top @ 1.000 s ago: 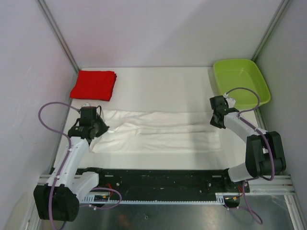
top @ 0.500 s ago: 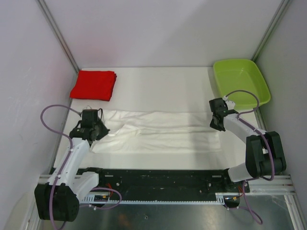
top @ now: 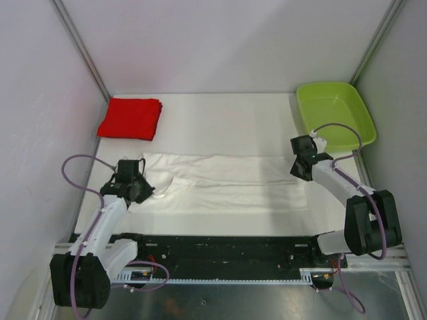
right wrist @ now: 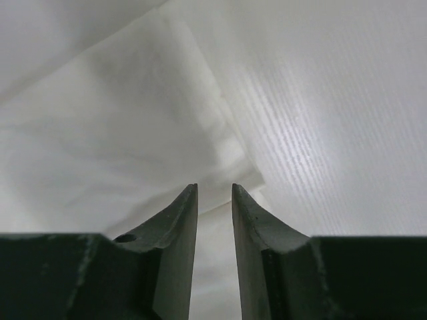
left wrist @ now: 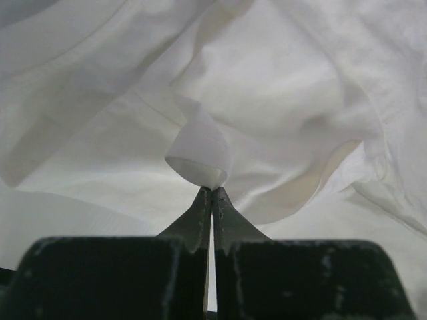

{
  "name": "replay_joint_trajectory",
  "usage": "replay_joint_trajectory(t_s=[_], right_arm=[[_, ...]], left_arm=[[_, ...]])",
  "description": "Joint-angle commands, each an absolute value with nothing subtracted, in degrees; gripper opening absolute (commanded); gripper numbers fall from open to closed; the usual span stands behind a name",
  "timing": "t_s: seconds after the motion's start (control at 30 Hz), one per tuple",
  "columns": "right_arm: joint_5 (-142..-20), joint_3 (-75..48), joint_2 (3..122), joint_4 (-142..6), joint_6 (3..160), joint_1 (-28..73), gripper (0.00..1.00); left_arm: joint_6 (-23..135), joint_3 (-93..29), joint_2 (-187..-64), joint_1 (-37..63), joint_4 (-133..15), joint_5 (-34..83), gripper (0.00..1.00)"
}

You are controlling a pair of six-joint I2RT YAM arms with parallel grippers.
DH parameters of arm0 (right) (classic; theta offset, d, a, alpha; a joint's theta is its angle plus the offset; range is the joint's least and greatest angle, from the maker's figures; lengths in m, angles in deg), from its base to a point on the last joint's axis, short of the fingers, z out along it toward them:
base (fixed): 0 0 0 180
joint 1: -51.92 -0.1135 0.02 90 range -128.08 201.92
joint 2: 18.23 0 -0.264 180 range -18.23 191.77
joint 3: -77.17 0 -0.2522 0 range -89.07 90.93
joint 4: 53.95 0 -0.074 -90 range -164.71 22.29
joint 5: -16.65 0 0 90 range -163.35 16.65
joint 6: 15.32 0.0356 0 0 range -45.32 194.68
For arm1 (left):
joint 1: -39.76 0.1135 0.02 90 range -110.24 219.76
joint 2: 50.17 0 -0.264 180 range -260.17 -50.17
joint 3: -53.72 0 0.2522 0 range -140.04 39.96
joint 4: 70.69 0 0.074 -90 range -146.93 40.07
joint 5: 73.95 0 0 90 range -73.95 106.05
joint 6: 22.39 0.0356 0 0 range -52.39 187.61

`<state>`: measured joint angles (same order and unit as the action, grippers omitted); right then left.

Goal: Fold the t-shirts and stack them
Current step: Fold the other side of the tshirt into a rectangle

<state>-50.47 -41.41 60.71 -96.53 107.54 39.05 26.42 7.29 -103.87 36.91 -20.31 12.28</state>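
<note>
Between the closed jaws of the left gripper (left wrist: 212,192) we pinch a fold of the white t-shirt (left wrist: 280,100), likely to draw that end over; the right gripper (right wrist: 215,189) stands slightly parted and empty, the shirt's edge just beyond its tips.

White-linked arms (top: 109,219) with black joints (top: 365,215) and bases (top: 79,283), looping purple cables (top: 69,165) — dark, tapered tool fingers (right wrist: 179,223).

The spread-out t-shirt (top: 227,183) lies on the counter (top: 220,127), stretched between the two grippers. Its left end is at the left gripper (top: 145,189), its right end just under the right gripper (top: 300,173). The folded t-shirt (top: 131,118) sits behind the left gripper, well apart, in the far left corner. The tray (top: 333,110) stands near, behind and to the right of the right gripper.
</note>
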Motion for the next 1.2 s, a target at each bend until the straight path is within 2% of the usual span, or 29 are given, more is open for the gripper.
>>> replay_joint_trajectory(t_s=[0.0, 0.23, 0.4, 0.5, 0.63, 0.7, 0.8, 0.9, 1.0, 1.17], right_arm=[[-51.4, -39.7, 63.1, -96.0, 110.1, 36.8, 0.31], [-51.0, -40.1, 64.2, -95.8, 110.4, 36.1, 0.25], [-53.5, -38.8, 62.2, -93.0, 109.9, 31.4, 0.25], [-55.2, -37.3, 62.9, -89.7, 110.6, 26.3, 0.25], [-58.2, -34.5, 66.1, -83.2, 112.0, 18.3, 0.25], [-59.6, -32.3, 68.9, -80.0, 112.3, 14.5, 0.27], [-61.5, -28.1, 73.7, -75.7, 111.7, 8.5, 0.29], [-61.8, -22.0, 79.1, -74.3, 110.4, 3.0, 0.33], [-61.9, -16.9, 84.0, -74.3, 109.7, -0.9, 0.34], [-60.9, -11.7, 88.9, -75.7, 109.6, -5.8, 0.37]], left_arm=[[24.1, 8.3, -102.7, 37.1, -20.7, 13.2, 0.0], [19.7, 12.0, -101.8, 36.9, -20.7, 12.5, 0.0], [20.5, 11.7, -100.9, 36.2, -21.0, 14.5, 0.09], [20.1, 11.9, -98.2, 36.0, -20.9, 16.3, 0.02], [18.2, 13.5, -97.2, 34.8, -20.8, 17.4, 0.01], [17.4, 14.0, -97.9, 33.9, -20.8, 17.2, 0.09], [16.5, 14.5, -97.7, 32.2, -20.7, 17.0, 0.31], [15.8, 13.8, -95.5, 31.7, -19.7, 16.7, 0.44], [15.9, 11.1, -93.9, 31.7, -17.1, 13.8, 0.48], [16.3, 7.5, -95.0, 32.0, -13.2, 6.1, 0.44]])
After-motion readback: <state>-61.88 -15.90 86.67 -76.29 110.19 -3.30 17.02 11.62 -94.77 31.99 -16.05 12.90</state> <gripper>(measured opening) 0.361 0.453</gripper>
